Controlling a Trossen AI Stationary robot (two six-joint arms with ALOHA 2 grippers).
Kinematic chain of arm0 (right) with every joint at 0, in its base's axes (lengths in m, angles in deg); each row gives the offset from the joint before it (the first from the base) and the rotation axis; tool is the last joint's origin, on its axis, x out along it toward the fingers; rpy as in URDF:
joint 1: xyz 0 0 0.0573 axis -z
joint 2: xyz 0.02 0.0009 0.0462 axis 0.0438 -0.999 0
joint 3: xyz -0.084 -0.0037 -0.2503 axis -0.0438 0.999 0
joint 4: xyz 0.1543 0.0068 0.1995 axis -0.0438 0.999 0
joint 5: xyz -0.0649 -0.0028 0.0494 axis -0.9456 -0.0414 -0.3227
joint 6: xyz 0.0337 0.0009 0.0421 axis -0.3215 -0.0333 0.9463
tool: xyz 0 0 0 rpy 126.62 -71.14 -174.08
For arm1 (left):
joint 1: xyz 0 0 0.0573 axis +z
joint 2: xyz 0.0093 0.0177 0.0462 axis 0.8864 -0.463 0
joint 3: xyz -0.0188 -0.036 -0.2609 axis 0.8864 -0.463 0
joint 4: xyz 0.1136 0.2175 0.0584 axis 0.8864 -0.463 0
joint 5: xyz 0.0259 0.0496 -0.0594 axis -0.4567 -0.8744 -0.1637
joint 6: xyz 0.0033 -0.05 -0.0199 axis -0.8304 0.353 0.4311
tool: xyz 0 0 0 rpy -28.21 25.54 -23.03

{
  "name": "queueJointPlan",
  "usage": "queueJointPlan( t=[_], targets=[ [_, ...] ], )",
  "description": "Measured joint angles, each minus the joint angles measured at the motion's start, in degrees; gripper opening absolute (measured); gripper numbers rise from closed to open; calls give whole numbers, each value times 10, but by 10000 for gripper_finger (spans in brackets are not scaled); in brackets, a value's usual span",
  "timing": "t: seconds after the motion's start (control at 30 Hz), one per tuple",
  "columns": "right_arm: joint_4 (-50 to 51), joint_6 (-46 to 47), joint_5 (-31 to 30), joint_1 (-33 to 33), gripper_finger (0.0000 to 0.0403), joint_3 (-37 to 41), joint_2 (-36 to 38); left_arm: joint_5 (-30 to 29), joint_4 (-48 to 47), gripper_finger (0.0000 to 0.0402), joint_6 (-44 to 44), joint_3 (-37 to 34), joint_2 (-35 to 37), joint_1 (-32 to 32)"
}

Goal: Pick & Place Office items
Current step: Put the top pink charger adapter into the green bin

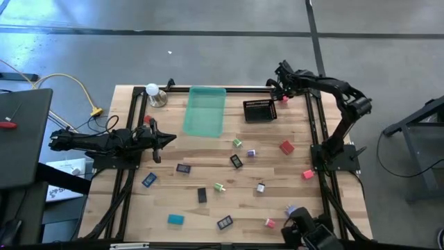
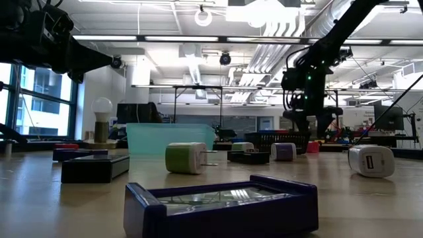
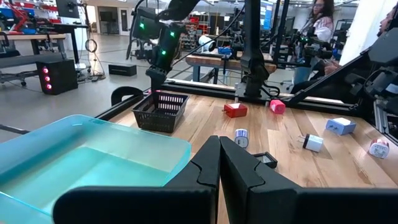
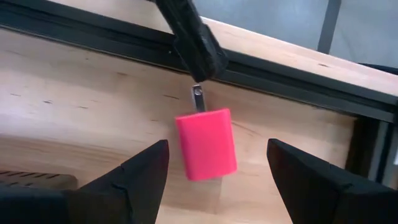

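Note:
Small office items lie scattered over the wooden table: a red block (image 1: 286, 146), pink pieces (image 1: 307, 174), a teal block (image 1: 175, 219), dark framed pieces (image 1: 236, 161) and green-and-white ones (image 1: 219, 187). My right gripper (image 1: 279, 94) is open at the far right corner, just right of the black mesh basket (image 1: 259, 110). A pink block with a metal prong (image 4: 205, 143) lies flat on the wood between its spread fingers, untouched. My left gripper (image 3: 219, 155) is shut, held above the table's left side, near the green tray (image 1: 205, 111).
The translucent green tray (image 3: 87, 155) sits at the far middle with the basket (image 3: 160, 111) to its right. A lamp with a white bulb (image 1: 154, 92) stands at the far left corner. Black frame rails (image 4: 261, 65) run just beyond the pink block. People show in the room behind (image 3: 320, 25).

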Motion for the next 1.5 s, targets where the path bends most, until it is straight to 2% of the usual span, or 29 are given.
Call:
queueJointPlan(
  t=[0.53,0.97,1.13,1.33,1.5],
  targets=[
    [-19,-17,-7,-3,262,0,-60,0,-12,1,1,0,0,0],
    [-27,-32,-30,-3,260,0,-64,0,-22,1,2,0,0,-1],
    [-26,-41,-30,-3,223,0,-64,0,-23,1,2,0,0,-1],
    [-22,-61,-32,-3,139,0,-64,0,-23,1,2,0,0,0],
    [-20,-62,-35,-3,137,0,-64,0,-24,1,2,0,0,-1]
  ],
)
